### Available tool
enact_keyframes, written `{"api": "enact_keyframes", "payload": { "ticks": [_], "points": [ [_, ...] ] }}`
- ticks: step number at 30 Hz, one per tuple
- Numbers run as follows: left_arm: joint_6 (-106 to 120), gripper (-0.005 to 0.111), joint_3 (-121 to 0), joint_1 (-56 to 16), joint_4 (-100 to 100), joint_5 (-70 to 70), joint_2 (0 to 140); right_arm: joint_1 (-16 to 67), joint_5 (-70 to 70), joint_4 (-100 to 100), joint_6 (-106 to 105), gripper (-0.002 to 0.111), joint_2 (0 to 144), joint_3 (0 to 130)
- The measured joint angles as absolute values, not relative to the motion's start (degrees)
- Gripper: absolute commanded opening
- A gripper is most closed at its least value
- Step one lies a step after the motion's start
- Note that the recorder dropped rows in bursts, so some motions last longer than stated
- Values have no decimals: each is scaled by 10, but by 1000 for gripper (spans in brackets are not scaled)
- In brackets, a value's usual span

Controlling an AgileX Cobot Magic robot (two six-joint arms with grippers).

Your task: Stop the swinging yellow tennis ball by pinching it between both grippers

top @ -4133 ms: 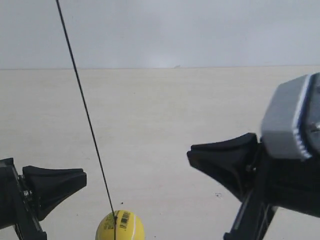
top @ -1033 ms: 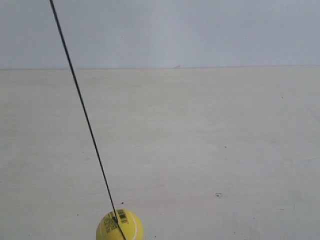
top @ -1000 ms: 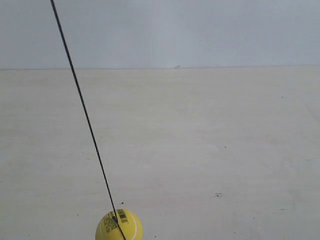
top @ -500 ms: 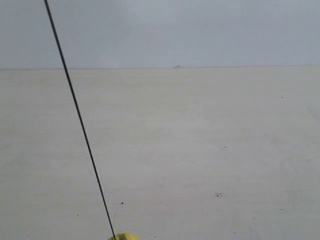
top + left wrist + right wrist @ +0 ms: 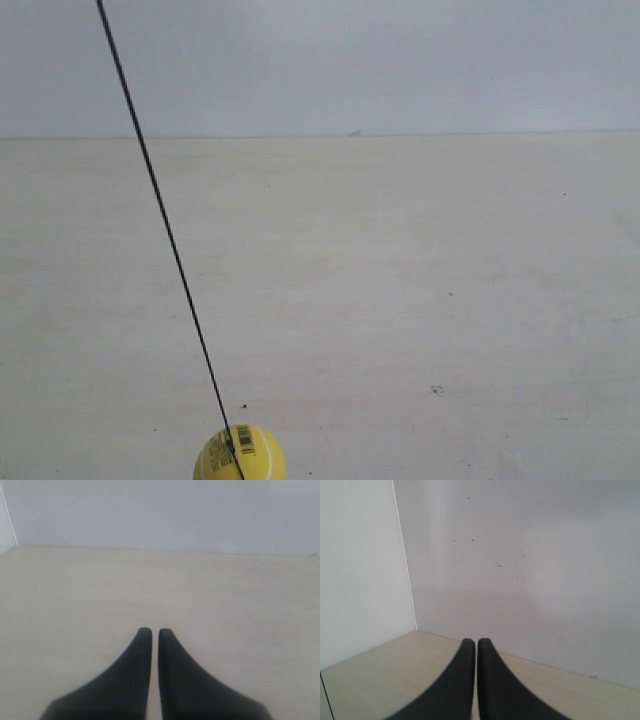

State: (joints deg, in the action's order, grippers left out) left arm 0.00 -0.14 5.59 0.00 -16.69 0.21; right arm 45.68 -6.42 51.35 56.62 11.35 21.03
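Note:
The yellow tennis ball (image 5: pixel 240 455) hangs at the bottom edge of the exterior view, left of centre, barcode print showing. Its thin black string (image 5: pixel 165 230) runs up and to the left out of the top. Neither arm shows in the exterior view. In the left wrist view my left gripper (image 5: pixel 151 631) is shut, its black jaws nearly touching with nothing between them, above the pale tabletop. In the right wrist view my right gripper (image 5: pixel 472 641) is shut and empty too, pointing toward a wall corner. The ball appears in neither wrist view.
The pale wooden tabletop (image 5: pixel 400 280) stretches back to a grey-white wall (image 5: pixel 380 60). A wall corner seam (image 5: pixel 405 560) stands ahead of the right gripper. A small dark speck (image 5: pixel 436 390) lies on the table.
Both grippers, in the exterior view four seconds ago, are gone from it. The ball dipped almost out of the bottom edge half a second ago and has come back up.

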Motion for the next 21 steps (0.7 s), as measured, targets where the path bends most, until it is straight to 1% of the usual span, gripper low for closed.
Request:
{"api": "enact_keyframes", "payload": {
  "ticks": [21],
  "points": [
    [0,5,-1,56,0,-167,2,457,-64,512,561,0,113,210]
  ]
}}
